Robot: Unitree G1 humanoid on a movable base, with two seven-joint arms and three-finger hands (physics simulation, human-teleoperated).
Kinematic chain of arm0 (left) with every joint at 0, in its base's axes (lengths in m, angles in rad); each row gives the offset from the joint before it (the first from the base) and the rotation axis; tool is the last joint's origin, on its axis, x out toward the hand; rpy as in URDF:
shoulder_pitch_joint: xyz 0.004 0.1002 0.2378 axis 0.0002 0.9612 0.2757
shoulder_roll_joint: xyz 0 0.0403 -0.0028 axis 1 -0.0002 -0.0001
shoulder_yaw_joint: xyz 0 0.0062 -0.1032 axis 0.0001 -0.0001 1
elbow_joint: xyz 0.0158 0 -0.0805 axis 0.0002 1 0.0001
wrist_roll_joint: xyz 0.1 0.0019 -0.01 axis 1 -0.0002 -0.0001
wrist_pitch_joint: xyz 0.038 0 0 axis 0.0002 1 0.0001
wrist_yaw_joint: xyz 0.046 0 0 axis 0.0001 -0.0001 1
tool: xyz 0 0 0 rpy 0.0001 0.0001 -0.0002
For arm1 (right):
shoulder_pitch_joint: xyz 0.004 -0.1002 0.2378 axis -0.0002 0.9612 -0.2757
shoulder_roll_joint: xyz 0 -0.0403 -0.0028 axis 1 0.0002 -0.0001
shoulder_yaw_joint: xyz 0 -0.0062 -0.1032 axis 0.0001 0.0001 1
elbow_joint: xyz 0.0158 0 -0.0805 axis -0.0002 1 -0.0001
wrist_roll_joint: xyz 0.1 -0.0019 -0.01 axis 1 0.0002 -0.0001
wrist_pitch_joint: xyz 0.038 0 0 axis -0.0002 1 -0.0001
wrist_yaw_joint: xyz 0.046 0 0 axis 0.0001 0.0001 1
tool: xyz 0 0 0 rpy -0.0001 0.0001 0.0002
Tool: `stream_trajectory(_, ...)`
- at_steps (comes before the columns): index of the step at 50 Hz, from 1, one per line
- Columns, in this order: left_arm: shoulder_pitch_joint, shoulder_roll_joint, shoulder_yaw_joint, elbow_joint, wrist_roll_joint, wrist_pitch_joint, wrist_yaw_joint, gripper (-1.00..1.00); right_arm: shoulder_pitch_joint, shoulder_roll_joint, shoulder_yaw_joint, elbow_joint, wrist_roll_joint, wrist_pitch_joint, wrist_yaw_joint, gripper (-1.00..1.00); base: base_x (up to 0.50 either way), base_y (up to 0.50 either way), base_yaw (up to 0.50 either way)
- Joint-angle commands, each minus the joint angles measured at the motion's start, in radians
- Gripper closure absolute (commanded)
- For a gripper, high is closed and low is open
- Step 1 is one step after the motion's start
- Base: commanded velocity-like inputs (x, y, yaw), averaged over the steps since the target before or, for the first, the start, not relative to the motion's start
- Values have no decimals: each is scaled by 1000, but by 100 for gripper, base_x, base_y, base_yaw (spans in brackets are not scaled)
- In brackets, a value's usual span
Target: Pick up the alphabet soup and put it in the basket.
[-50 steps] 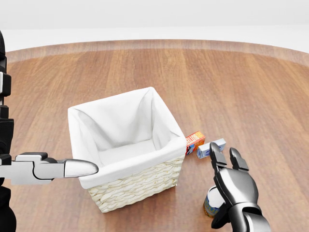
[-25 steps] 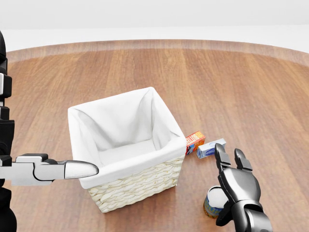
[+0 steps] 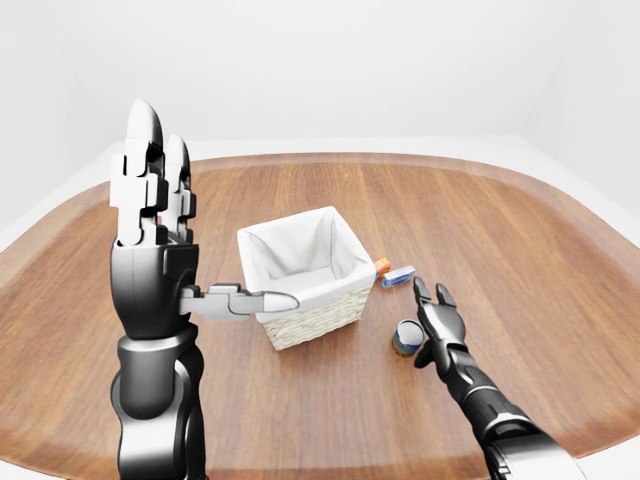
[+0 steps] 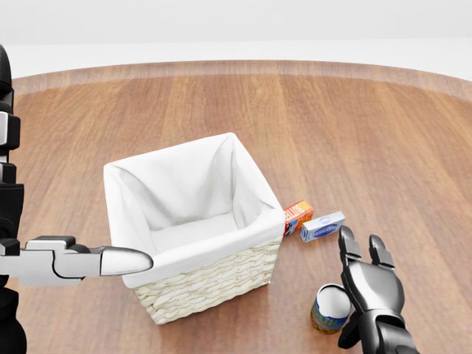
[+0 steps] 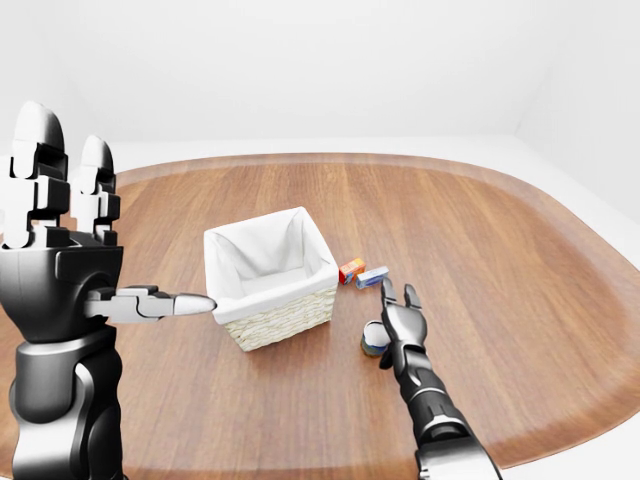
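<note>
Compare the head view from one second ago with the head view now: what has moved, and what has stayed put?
The right hand has slid toward the view's right and bottom, uncovering the blue-and-white box and more of the alphabet soup. Its fingers are open; nothing has been grasped. The can, basket, orange box and raised left hand have stayed in place.

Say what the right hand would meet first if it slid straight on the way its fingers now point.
Probably the blue-and-white box: the right hand points up the head view towards it, with the soup can beside it. Height unclear.
</note>
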State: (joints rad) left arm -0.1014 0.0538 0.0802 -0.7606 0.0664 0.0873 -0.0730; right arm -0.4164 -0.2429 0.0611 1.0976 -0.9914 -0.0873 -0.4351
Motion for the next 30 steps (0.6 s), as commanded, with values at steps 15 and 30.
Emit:
stream_trajectory(15, 4, -6, -13, -2, 4, 0, -9, -100, -35, 8, 4, -73, -28, 0, 50, -100, 0, 0, 0)
stream_trajectory(30, 5, -7, -17, -5, 0, 0, -12, -100, -33, 37, 10, -124, -58, 10, 77, -100, 0, 0, 0)
